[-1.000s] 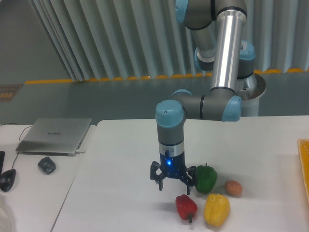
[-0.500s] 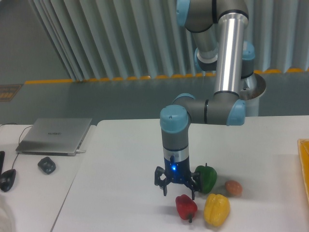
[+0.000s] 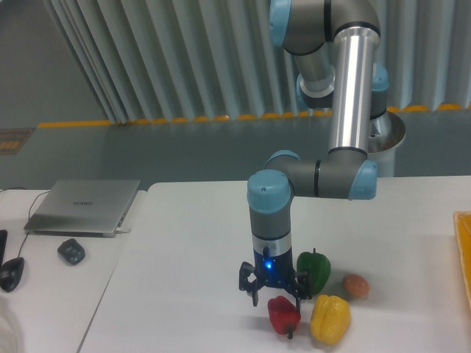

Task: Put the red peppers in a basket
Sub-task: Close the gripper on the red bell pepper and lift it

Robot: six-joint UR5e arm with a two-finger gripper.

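Robot arm reaches straight down, its gripper [image 3: 275, 289] hovering just above the red pepper [image 3: 283, 315] on the white counter [image 3: 184, 294], jaws spread open. Yellow pepper [image 3: 330, 318] sits beside it.

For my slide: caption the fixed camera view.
Open claw hovering just above the red pepper, beside green and yellow peppers.
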